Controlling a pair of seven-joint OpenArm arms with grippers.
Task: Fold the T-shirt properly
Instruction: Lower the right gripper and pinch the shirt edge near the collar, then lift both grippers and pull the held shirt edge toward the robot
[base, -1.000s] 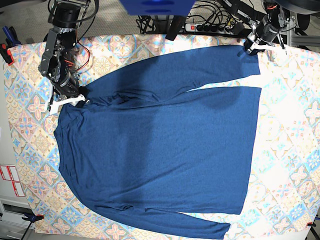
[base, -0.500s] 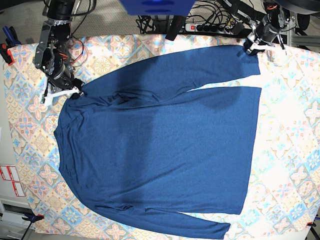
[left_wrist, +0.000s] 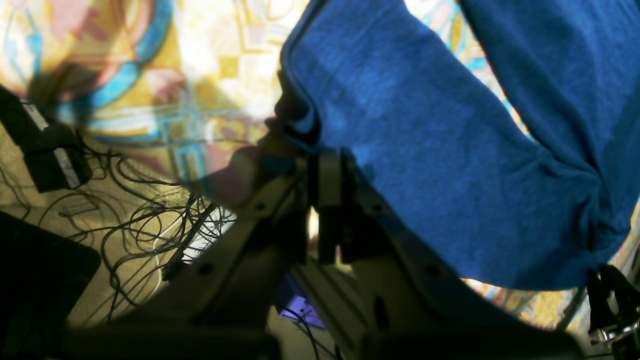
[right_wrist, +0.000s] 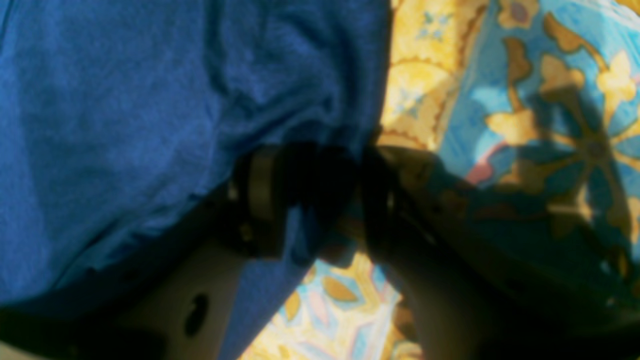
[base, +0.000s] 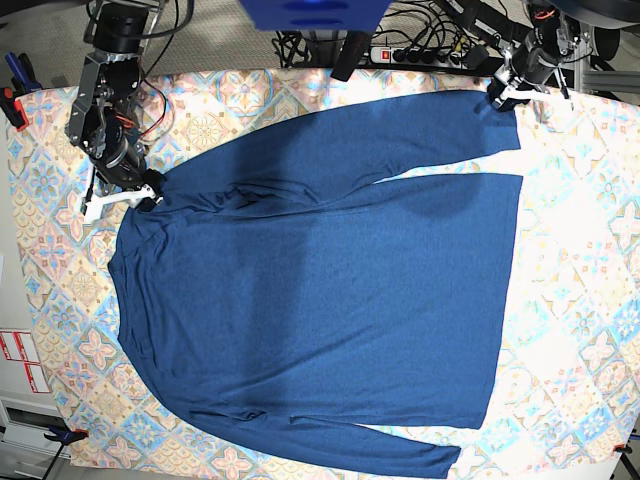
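From my station, the right pincer (base: 148, 190) sits at about ten o'clock in the base view, its white fingers open at the shoulder corner of the T-shirt (base: 320, 290). The right wrist view confirms it (blurred, but readable): dark pads (right_wrist: 260, 195) stand apart around a bunched fold of the blue knit, with the patterned tablecloth (right_wrist: 525, 100) showing beside it.

The T-shirt lies spread flat across the middle of the tabletop (base: 580, 300), collar end toward nine o'clock, hem toward three o'clock. One long sleeve runs along the top edge toward one o'clock, the other lies along the bottom toward six o'clock. Some wrinkles gather near the upper armpit.

At one o'clock the left pincer (base: 503, 93) rests at the cuff of the upper sleeve. In the left wrist view its dark fingers (left_wrist: 325, 175) are drawn narrow together at the cuff edge, gripping the fabric, with cables (left_wrist: 150, 220) on the floor beyond the tabletop's edge.
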